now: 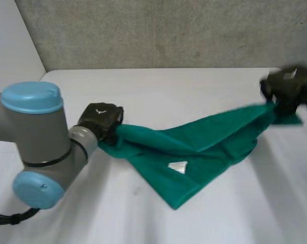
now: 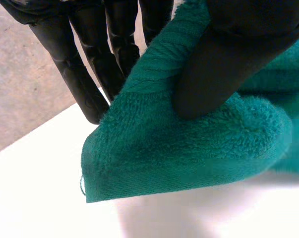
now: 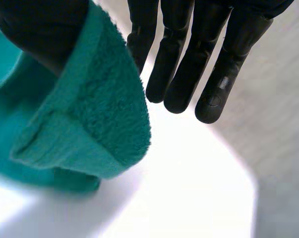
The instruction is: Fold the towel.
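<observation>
— So, what is on the white bench (image 1: 143, 86)?

— One green towel (image 1: 194, 145), stretched across it between the two hands. Its middle sags onto the bench in loose folds, and its right end rises off the surface.

— And the arms?

— The left arm (image 1: 36, 132), grey with light-blue caps, comes in low at the near left.

— What about the left hand (image 1: 100, 121)?

— Clamped on the towel's left corner. In the left wrist view the thumb (image 2: 223, 69) presses the cloth against the straight fingers (image 2: 85, 79) behind it.

— And the right hand (image 1: 288, 89)?

— Raised at the far right, gripping the other end. In its own wrist view the thumb (image 3: 35, 29) sits against the folded edge, with the cloth between it and the straight fingers (image 3: 189, 69).

— Anything smaller?

— A small white label (image 1: 177, 166) on the towel's middle, near its front edge.
</observation>
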